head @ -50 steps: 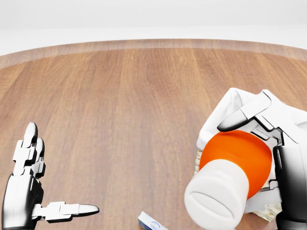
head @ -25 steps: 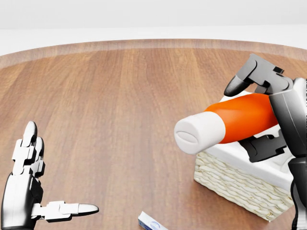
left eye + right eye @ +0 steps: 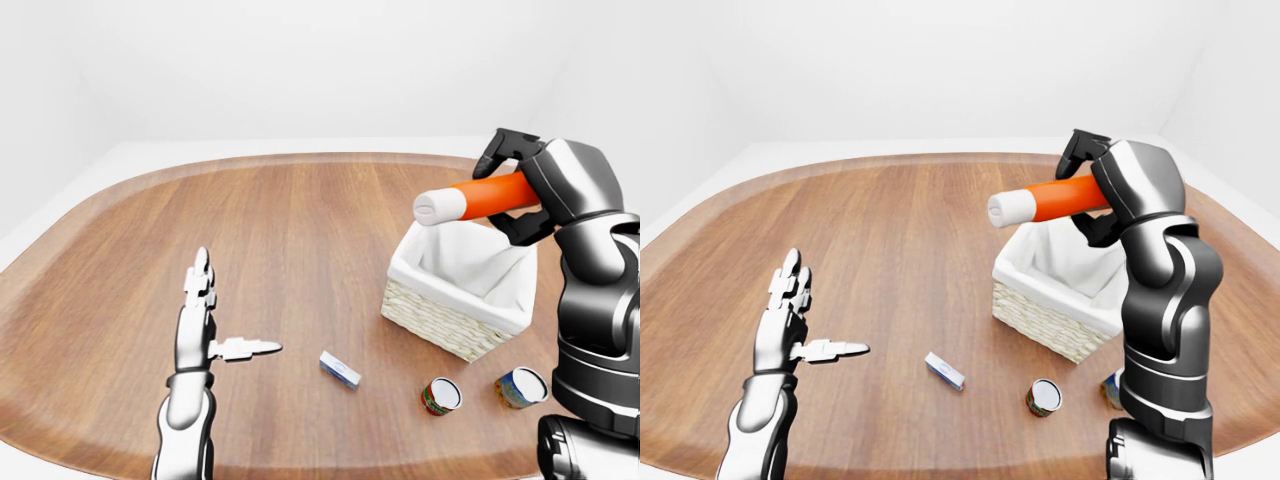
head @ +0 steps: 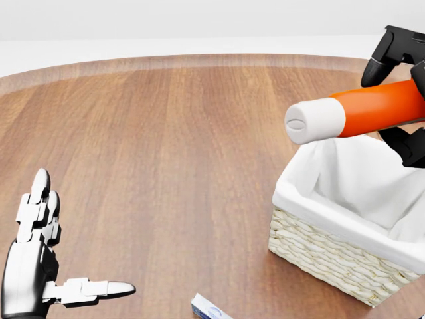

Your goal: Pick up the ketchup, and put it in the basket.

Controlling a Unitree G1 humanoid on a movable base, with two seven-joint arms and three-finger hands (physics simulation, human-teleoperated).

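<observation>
The ketchup bottle (image 4: 362, 111) is orange with a white cap and lies almost level in the air, cap pointing left. My right hand (image 3: 520, 190) is shut on its orange body and holds it above the wicker basket (image 3: 455, 325), over the basket's upper edge in the head view. The basket has a white cloth lining (image 4: 352, 183) and stands on the wooden table (image 3: 290, 240). My left hand (image 3: 205, 325) hovers open over the table at lower left, fingers spread, thumb pointing right, far from the bottle.
A small blue-and-white box (image 3: 340, 369) lies on the table below and left of the basket. Two cans (image 3: 441, 395) (image 3: 521, 387) stand upright near the table's lower right edge. My right arm (image 3: 1160, 300) stands tall beside the basket.
My right hand has raised the ketchup up and to the right, swinging it from cap-toward-camera to nearly level above the basket. The left hand has stayed put.
</observation>
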